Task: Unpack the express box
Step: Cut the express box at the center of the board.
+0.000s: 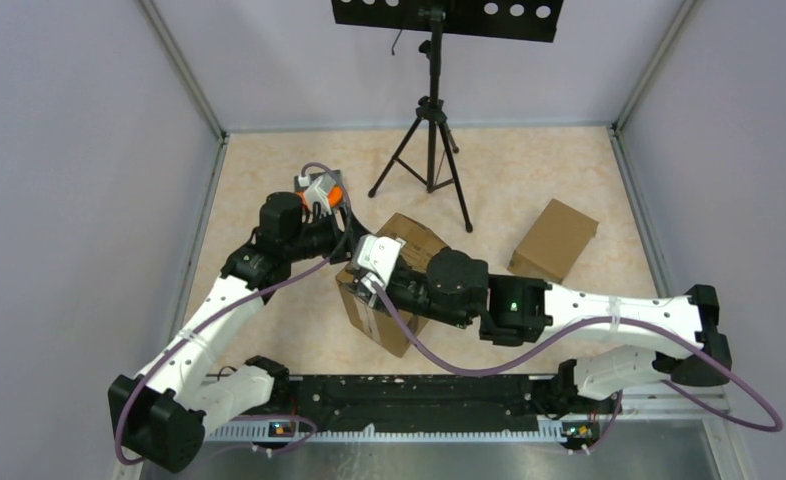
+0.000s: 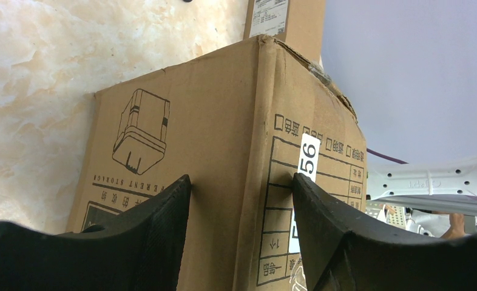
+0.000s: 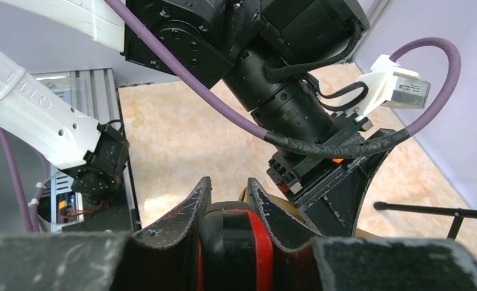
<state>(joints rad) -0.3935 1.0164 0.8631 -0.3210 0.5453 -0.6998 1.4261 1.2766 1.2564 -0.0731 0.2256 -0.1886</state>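
Observation:
The express box (image 1: pixel 414 240) is a brown cardboard carton standing tilted in the middle of the floor. In the left wrist view its printed faces (image 2: pixel 212 121) fill the frame. My left gripper (image 2: pixel 242 179) straddles one corner edge, a fingertip pressed on each face. My right gripper (image 3: pixel 229 180) is shut on a black and red tool (image 3: pixel 236 242), which stands upright between the fingers. It hovers over the box's near left top (image 1: pixel 361 280), close to the left gripper (image 1: pixel 347 232). Only a tan sliver of the box (image 3: pixel 297 212) shows in the right wrist view.
A second, smaller cardboard box (image 1: pixel 554 240) lies to the right, and shows behind the carton as box (image 2: pixel 284 18). A black tripod (image 1: pixel 431 150) stands behind, one leg close to the carton. Grey walls enclose the floor. The left arm's wrist (image 3: pixel 284 91) crowds the right gripper.

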